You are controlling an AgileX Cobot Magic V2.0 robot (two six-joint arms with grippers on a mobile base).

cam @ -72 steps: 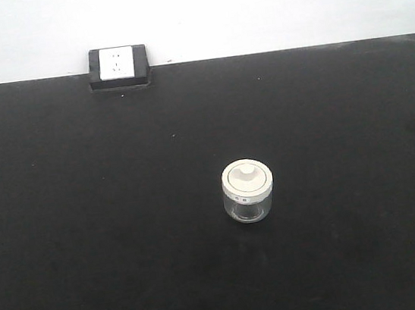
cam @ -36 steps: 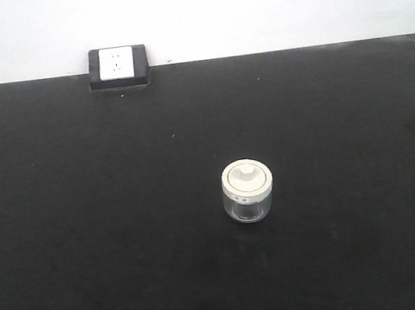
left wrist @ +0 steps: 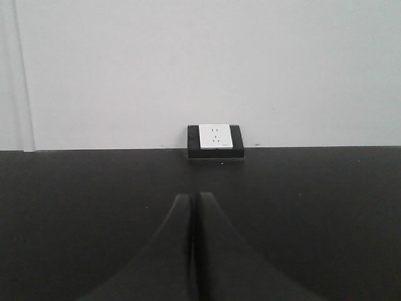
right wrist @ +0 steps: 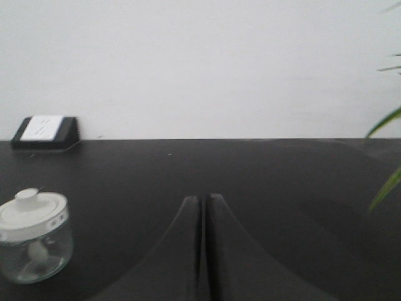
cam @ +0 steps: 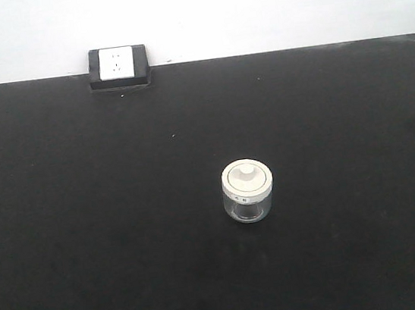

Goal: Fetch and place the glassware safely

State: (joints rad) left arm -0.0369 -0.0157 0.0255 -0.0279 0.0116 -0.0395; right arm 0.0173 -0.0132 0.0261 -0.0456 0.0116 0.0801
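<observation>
The glassware, a small squat clear glass jar (cam: 247, 191) with an off-white knobbed lid, stands upright on the black table (cam: 85, 217), right of centre. It also shows in the right wrist view (right wrist: 32, 235) at the lower left. My right gripper (right wrist: 204, 198) is shut and empty, low over the table, to the right of the jar and apart from it. My left gripper (left wrist: 193, 195) is shut and empty, pointing at the back wall; the jar is out of its view. Neither gripper shows in the front view.
A white wall socket in a black frame (cam: 118, 66) sits at the table's back edge left of centre, also in the left wrist view (left wrist: 215, 140) and the right wrist view (right wrist: 44, 131). Green plant leaves (right wrist: 385, 157) reach in at the right.
</observation>
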